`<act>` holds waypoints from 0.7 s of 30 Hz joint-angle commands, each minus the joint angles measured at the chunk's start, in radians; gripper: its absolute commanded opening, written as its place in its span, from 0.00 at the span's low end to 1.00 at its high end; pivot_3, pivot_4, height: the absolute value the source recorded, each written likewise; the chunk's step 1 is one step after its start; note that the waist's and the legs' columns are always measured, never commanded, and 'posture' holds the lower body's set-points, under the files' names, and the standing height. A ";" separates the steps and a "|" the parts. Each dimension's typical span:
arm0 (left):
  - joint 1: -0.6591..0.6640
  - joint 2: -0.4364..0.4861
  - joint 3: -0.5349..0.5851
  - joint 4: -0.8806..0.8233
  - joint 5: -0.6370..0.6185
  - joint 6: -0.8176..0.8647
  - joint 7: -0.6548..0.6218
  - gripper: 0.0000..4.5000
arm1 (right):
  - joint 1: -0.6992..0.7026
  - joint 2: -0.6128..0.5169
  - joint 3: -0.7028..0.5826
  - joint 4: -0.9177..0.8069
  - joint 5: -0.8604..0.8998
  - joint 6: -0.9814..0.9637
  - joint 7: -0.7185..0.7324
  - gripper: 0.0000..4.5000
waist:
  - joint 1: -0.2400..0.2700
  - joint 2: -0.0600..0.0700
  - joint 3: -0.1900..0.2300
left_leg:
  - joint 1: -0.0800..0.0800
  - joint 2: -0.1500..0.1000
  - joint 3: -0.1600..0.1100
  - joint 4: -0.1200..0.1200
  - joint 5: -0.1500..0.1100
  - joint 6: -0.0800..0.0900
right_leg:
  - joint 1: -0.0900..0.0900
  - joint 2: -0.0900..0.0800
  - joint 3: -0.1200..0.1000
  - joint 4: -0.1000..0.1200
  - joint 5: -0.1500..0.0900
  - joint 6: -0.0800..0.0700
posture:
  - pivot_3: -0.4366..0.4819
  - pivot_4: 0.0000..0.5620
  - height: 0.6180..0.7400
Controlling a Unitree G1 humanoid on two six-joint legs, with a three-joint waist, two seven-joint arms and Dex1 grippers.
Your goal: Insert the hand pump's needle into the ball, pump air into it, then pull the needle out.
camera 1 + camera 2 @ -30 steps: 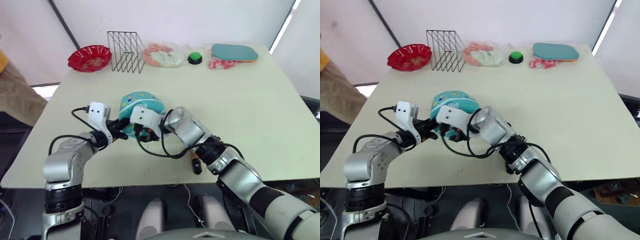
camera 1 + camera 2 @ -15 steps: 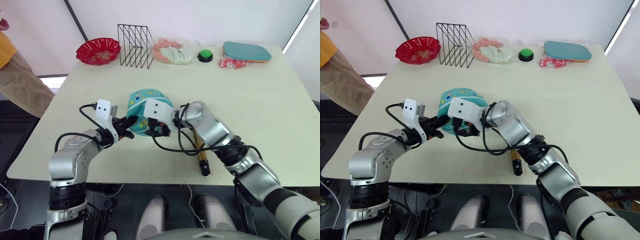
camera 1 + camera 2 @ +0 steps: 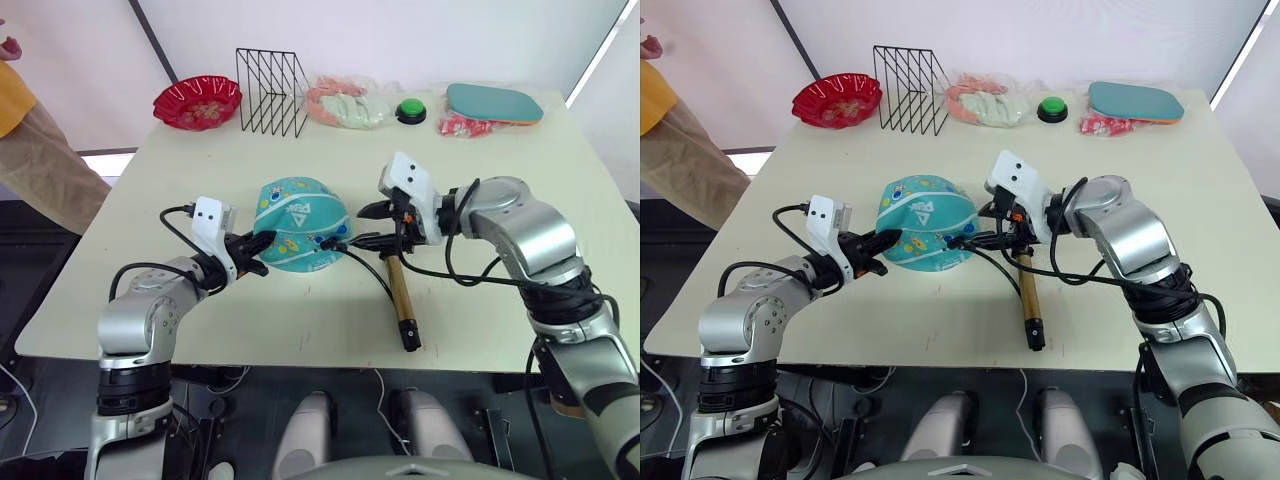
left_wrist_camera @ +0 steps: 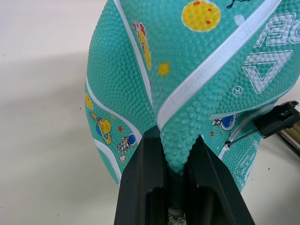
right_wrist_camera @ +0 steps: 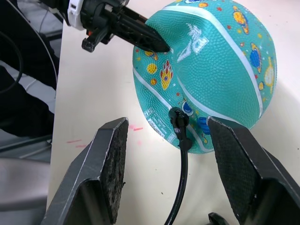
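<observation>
My left tool (image 3: 255,243) pinches a fold of the soft ball (image 3: 298,224) at mid-counter (image 3: 520,190). The needle (image 4: 241,136) is already in the ball. My right tool (image 3: 372,225) stands wide, empty, just beside the hose. The pump (image 3: 400,296) lies untouched on the counter; pumping and pulling out remain.

We see ball (image 3: 300,238) mid-frame on counter (image 3: 500,180), left pincer (image 3: 258,252) pinching its left edge. Right pincer (image 3: 368,226) spread wide beside ball; hand pump (image 3: 401,296) lying below it.
</observation>
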 commanded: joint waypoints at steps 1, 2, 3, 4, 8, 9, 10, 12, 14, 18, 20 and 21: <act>0.016 0.002 -0.026 0.043 0.003 0.033 0.013 0.00 | 0.008 0.049 0.024 0.083 0.011 -0.079 -0.028 0.62 | 0.000 0.000 0.000 | 0.000 0.000 0.000 0.000 0.000 0.000 | 0.000 0.000 0.000 0.000 0.000 0.000 | 0.48 0.27 1.00; 0.016 0.002 -0.026 0.041 0.001 0.036 0.014 0.00 | 0.010 0.063 0.036 0.104 0.008 -0.099 -0.032 0.62 | 0.000 0.000 0.000 | 0.000 0.000 0.000 0.000 0.000 0.000 | 0.000 0.000 0.000 0.000 0.000 0.000 | 0.48 0.27 1.00; 0.016 0.002 -0.027 0.039 0.000 0.037 0.015 0.00 | 0.011 0.076 0.047 0.123 0.004 -0.121 -0.036 0.62 | 0.001 0.000 0.000 | 0.000 0.000 0.000 0.000 0.000 0.000 | 0.000 0.000 0.000 0.000 0.000 0.000 | 0.48 0.27 1.00; 0.016 0.003 -0.027 0.039 0.000 0.037 0.015 0.00 | 0.013 0.096 0.062 0.157 -0.007 -0.149 -0.048 0.62 | 0.003 0.000 0.001 | 0.000 0.000 0.000 0.000 0.000 0.000 | 0.000 0.000 0.000 0.000 0.000 0.000 | 0.48 0.27 1.00; 0.014 0.007 -0.027 0.042 -0.003 0.036 0.018 0.00 | 0.012 0.138 0.086 0.255 -0.030 -0.227 -0.078 0.62 | 0.004 -0.001 0.001 | 0.000 0.000 0.000 0.001 0.000 0.000 | 0.000 0.000 0.000 0.000 0.000 0.000 | 0.48 0.27 1.00; 0.014 0.007 -0.027 0.042 -0.004 0.036 0.020 0.00 | 0.008 0.144 0.084 0.265 -0.028 -0.233 -0.079 0.62 | 0.004 -0.001 0.001 | 0.000 0.000 0.000 0.001 0.000 0.000 | 0.001 0.000 0.000 0.000 0.000 0.000 | 0.48 0.27 1.00; 0.014 0.007 -0.027 0.042 -0.004 0.036 0.021 0.00 | 0.004 0.153 0.081 0.282 -0.027 -0.240 -0.084 0.62 | 0.005 -0.001 0.001 | 0.000 0.000 0.000 0.001 0.000 0.000 | 0.001 0.000 0.000 0.000 0.000 0.000 | 0.48 0.27 1.00; 0.016 0.006 -0.028 0.039 -0.006 0.037 0.024 0.00 | -0.003 0.168 0.087 0.321 -0.035 -0.255 -0.096 0.62 | 0.005 -0.001 0.001 | 0.000 0.000 0.000 0.001 0.000 0.000 | 0.001 0.000 0.001 0.000 0.000 0.000 | 0.48 0.27 1.00; 0.017 0.006 -0.029 0.040 -0.007 0.037 0.024 0.00 | -0.007 0.175 0.099 0.352 -0.050 -0.280 -0.102 0.62 | 0.004 -0.001 0.001 | 0.000 0.000 0.000 0.001 0.000 0.000 | 0.001 0.000 0.000 0.000 0.000 0.000 | 0.48 0.27 1.00; 0.018 0.009 -0.031 0.044 -0.006 0.035 0.024 0.00 | -0.023 0.197 0.097 0.406 -0.064 -0.307 -0.123 0.62 | 0.001 -0.001 0.001 | 0.001 0.000 0.000 0.001 0.000 0.000 | 0.001 0.001 0.001 0.001 0.000 0.000 | 0.48 0.27 1.00; 0.018 0.011 -0.032 0.045 -0.008 0.034 0.024 0.00 | -0.031 0.204 0.099 0.428 -0.074 -0.315 -0.131 0.62 | -0.004 -0.001 0.001 | 0.002 0.000 0.000 0.001 0.001 -0.001 | 0.001 0.001 0.001 0.002 0.000 0.000 | 0.48 0.27 1.00; 0.019 0.011 -0.032 0.045 -0.008 0.034 0.024 0.00 | -0.034 0.207 0.098 0.437 -0.078 -0.317 -0.133 0.62 | -0.005 -0.001 0.001 | 0.002 0.000 0.000 0.001 0.001 -0.001 | 0.001 0.001 0.001 0.002 0.000 0.000 | 0.48 0.27 1.00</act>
